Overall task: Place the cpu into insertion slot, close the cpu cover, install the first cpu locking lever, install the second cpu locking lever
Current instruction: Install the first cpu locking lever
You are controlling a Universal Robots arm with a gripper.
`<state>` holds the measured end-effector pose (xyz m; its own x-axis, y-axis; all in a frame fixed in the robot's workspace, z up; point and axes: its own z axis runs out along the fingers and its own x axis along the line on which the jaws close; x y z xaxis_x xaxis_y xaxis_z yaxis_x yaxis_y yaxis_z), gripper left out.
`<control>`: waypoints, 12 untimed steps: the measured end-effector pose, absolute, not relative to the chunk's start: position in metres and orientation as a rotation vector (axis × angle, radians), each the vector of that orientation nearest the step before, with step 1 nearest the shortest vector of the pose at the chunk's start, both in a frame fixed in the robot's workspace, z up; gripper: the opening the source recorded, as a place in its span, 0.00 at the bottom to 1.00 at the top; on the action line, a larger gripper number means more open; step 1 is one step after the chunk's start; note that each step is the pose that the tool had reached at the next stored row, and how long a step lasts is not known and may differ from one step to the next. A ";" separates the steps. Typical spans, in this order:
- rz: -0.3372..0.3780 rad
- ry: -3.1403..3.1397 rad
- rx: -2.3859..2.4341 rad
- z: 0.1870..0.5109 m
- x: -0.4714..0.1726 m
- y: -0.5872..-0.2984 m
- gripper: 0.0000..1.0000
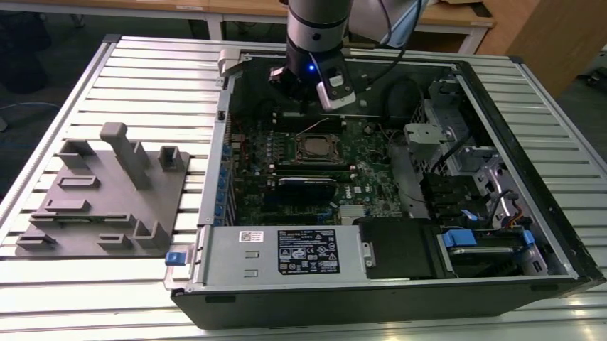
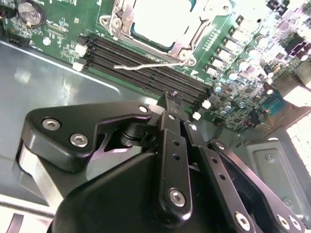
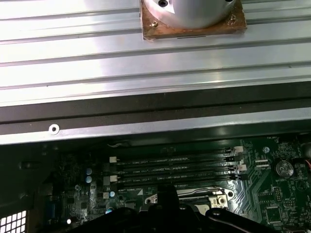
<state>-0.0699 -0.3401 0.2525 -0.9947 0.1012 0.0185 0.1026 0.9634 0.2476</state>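
Second wrist view: black pincer [image 2: 173, 97] closed, seemingly empty, near thin steel wire lever [image 2: 150, 65]; silver-grey square cpu [image 2: 160, 17] sits under silvery frame cover [image 2: 197, 35], mid-board. Slipping off the lever may scratch the green circuit board [image 2: 63, 34].

One cpu [image 2: 160, 19], four memory slots [image 3: 175, 167], one computer case [image 1: 379, 307], one fixture [image 1: 95, 206]

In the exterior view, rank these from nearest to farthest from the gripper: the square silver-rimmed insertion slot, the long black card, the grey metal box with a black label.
1. Square silver-rimmed insertion slot, mid-board, closest to the gripper.
2. Long black card, beyond the slot on the green board.
3. Grey metal box with a black label, at the case's camera-side edge.
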 end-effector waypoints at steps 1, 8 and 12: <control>-0.392 -3.107 -0.161 0.252 -0.070 -0.340 0.10; -0.390 -3.107 -0.161 0.252 -0.070 -0.340 0.10; -0.389 -3.108 -0.161 0.252 -0.070 -0.340 0.10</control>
